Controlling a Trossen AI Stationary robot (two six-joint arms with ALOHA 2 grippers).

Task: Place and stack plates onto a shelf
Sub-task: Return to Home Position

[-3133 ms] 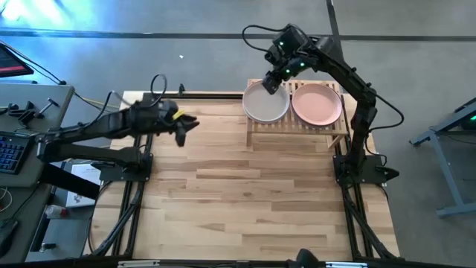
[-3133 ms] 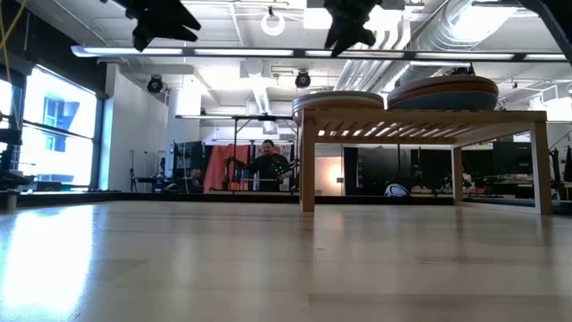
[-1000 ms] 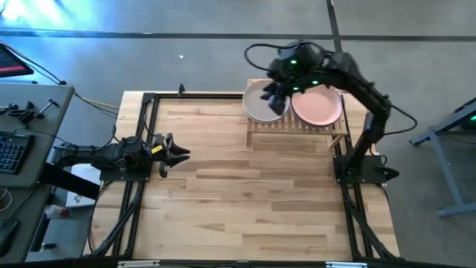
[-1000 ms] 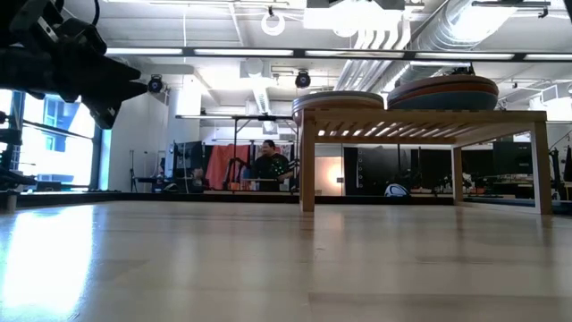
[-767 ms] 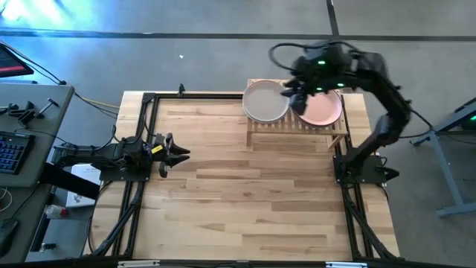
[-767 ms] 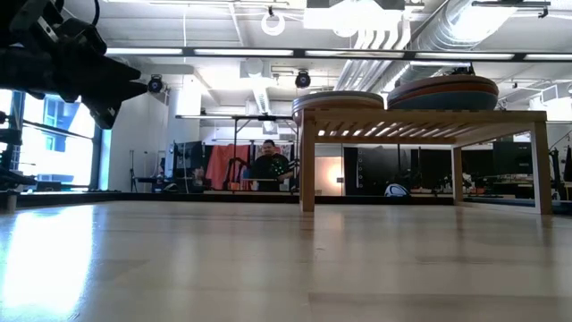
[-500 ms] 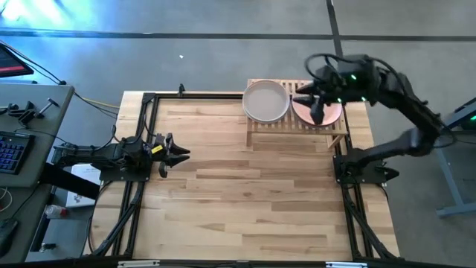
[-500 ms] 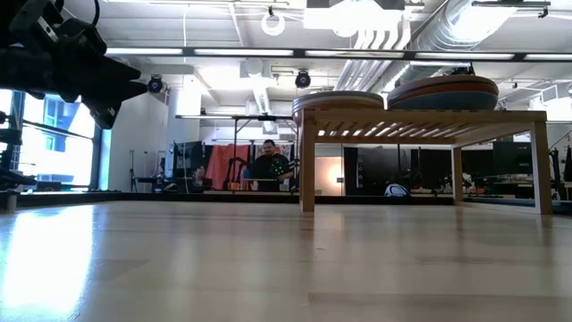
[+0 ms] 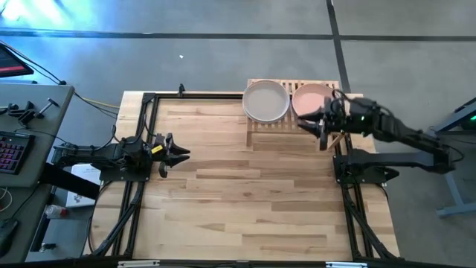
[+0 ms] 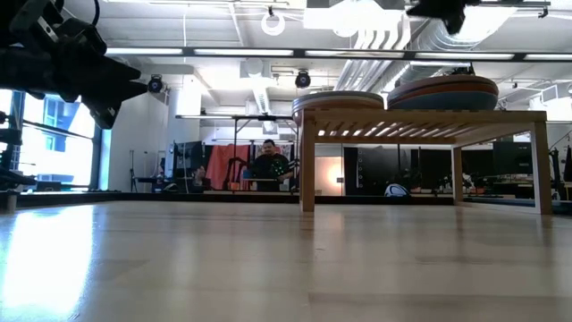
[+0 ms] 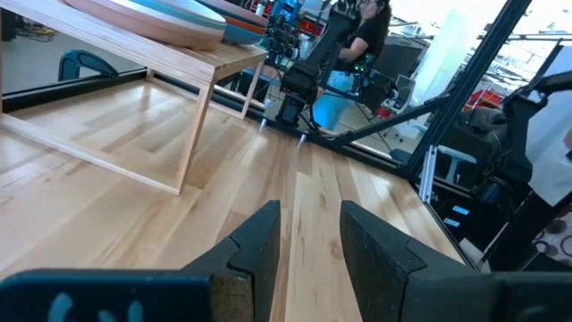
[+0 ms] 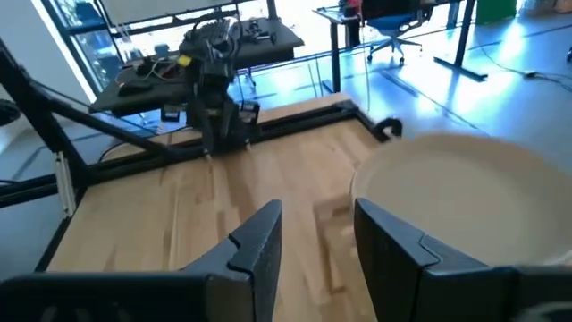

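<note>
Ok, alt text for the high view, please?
A pale plate and a pink plate sit side by side on a wooden shelf at the table's upper right. The right tool hovers by the shelf's front right; the left tool waits at the table's left edge.

Two plate stacks (image 9: 266, 102) (image 9: 306, 97) on one shelf (image 10: 420, 116) at 1 o'clock, plates per stack can't tell. Two arms (image 9: 97, 152) (image 9: 401, 134), one table (image 9: 245, 201).

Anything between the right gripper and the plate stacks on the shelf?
Nothing visible. The right gripper hangs open over the front of the shelf, beside the pink-topped stack; only air separates it from the grey-topped stack.
</note>
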